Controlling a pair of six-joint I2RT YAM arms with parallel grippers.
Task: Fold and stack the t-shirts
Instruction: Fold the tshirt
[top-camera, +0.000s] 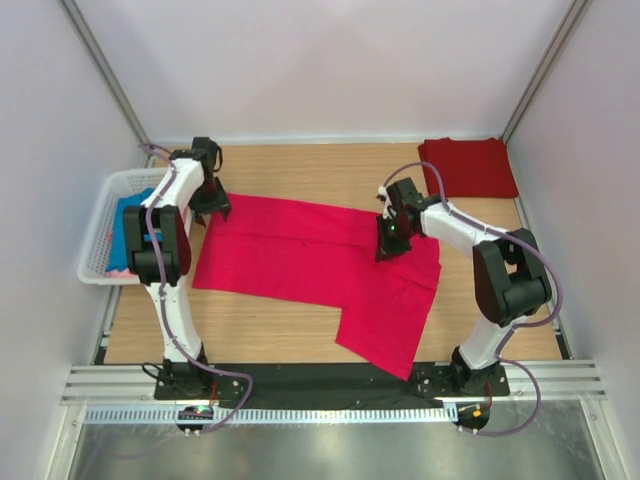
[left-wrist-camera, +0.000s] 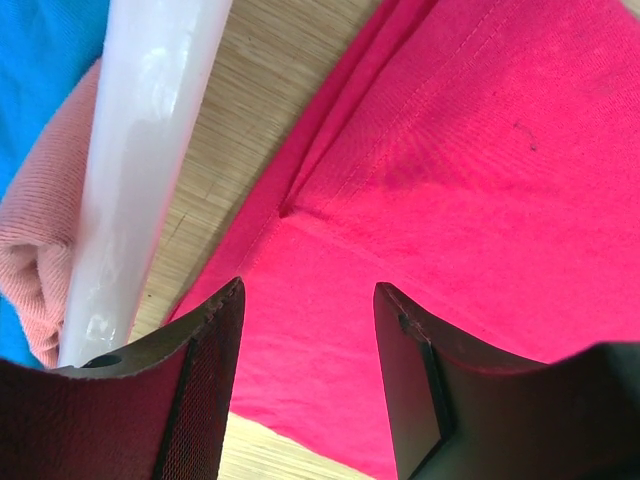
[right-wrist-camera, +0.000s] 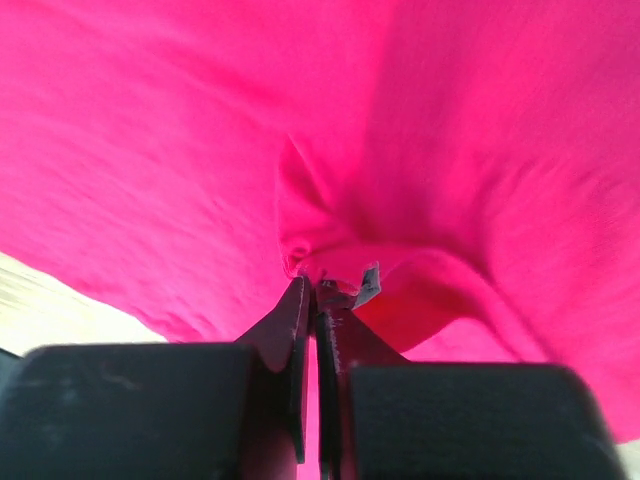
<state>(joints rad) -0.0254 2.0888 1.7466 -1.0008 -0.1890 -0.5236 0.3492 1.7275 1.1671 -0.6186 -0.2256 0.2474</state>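
In white basket (top-camera: 95, 240), bench (top-camera: 250, 330) left: blue shirt (top-camera: 128, 215), pale pink shirt (left-wrist-camera: 40, 230). Mid-bench lies bright red shirt (top-camera: 300, 250); dark red shirt (top-camera: 468, 167) folded far-right. My right end effector (right-wrist-camera: 315, 290), angled down, pinches bright red shirt; left end effector (left-wrist-camera: 310, 290) spread over its left edge.

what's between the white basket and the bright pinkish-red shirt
Only bare wooden table separates basket from shirt; the left wrist view shows it.

White plastic lattice basket (top-camera: 97, 235) sits at left edge of light wood-grain tabletop (top-camera: 300, 165). Glossy white basket rim (left-wrist-camera: 140, 170) seen close-up in left wrist view, w/ bare wood beside it. Black strip (top-camera: 320, 375) along near edge, then silver aluminium rails (top-camera: 560, 385). Pale enclosure walls (top-camera: 330, 60) on three sides.
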